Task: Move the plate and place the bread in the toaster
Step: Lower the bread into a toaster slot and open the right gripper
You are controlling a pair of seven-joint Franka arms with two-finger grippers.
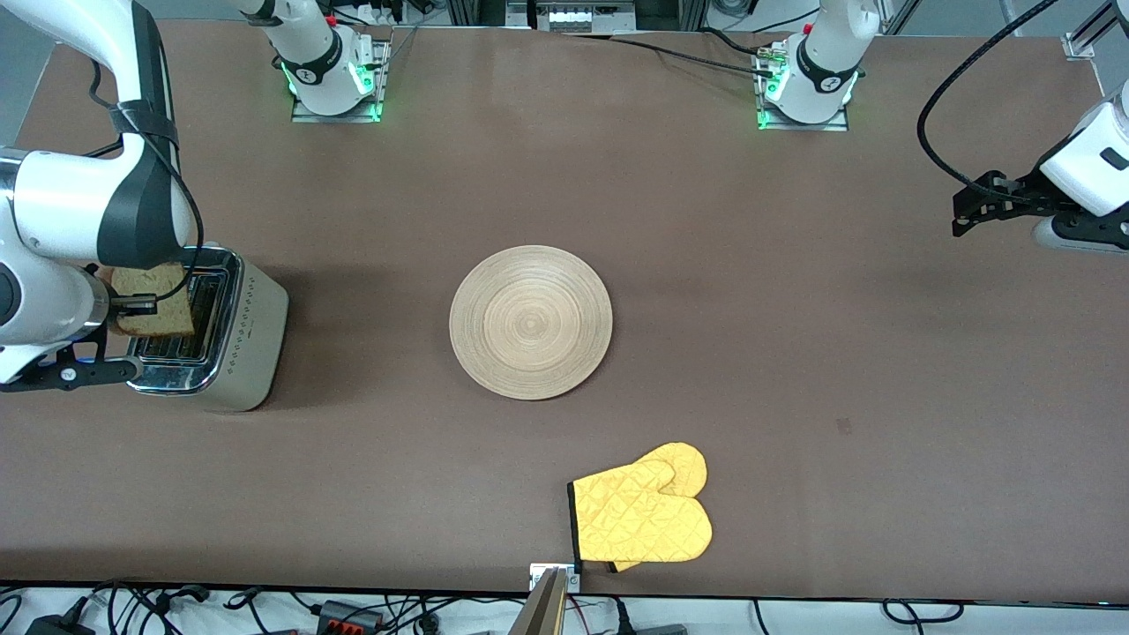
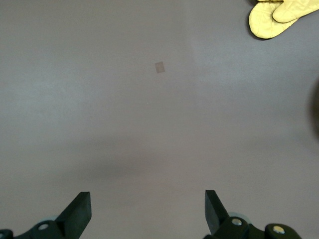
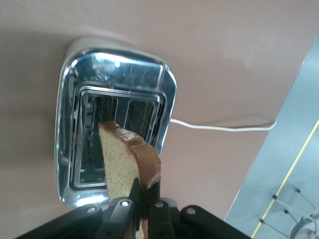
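Observation:
My right gripper (image 1: 145, 307) is shut on the slice of brown bread (image 1: 157, 300) and holds it upright over the toaster's (image 1: 236, 339) chrome top, above its slots. In the right wrist view the bread (image 3: 124, 162) stands between the fingers (image 3: 137, 191), with the toaster (image 3: 70, 124) and its slots below. The round bamboo plate (image 1: 530, 322) lies flat at the table's middle. My left gripper (image 1: 966, 212) is open and empty, waiting above the table at the left arm's end; its fingertips (image 2: 79, 209) show over bare table.
A yellow oven mitt (image 1: 644, 516) lies near the table's front edge, nearer the camera than the plate; it also shows in the left wrist view (image 2: 276, 17). The toaster's white cord (image 3: 219, 127) trails on the table beside it.

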